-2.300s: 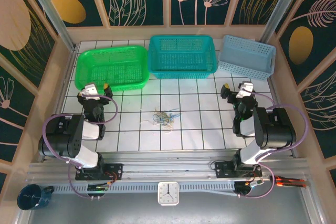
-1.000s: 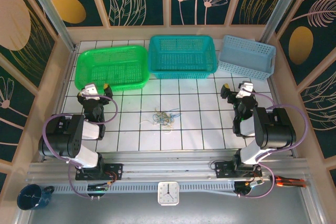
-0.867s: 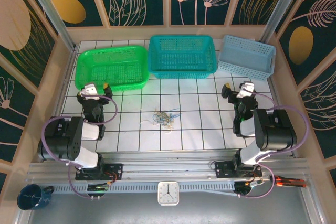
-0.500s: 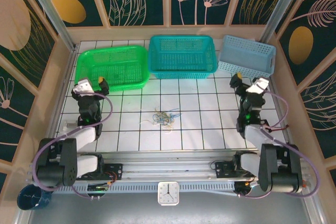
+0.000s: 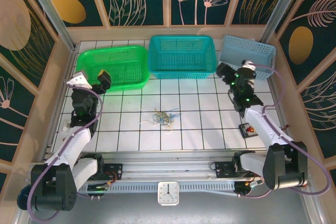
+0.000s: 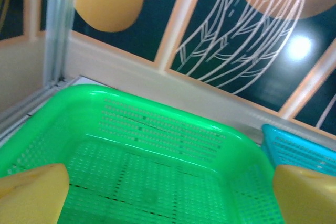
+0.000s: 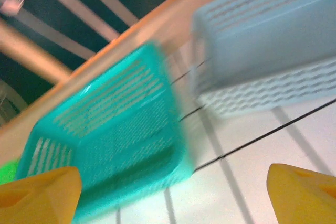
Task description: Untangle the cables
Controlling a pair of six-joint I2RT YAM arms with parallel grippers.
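Open tiles around cables (image 5: 165,117); baskets (image 5: 182,56) line far edge.

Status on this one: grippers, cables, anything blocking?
Left gripper open, facing green basket. Right gripper open, by light-blue basket. Cables tangled mid-table, neither gripper near. Nothing blocking.

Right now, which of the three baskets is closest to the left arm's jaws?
The green basket, leftmost of the three; the jaws hover at its near-left corner; the teal basket and light-blue basket sit farther right.
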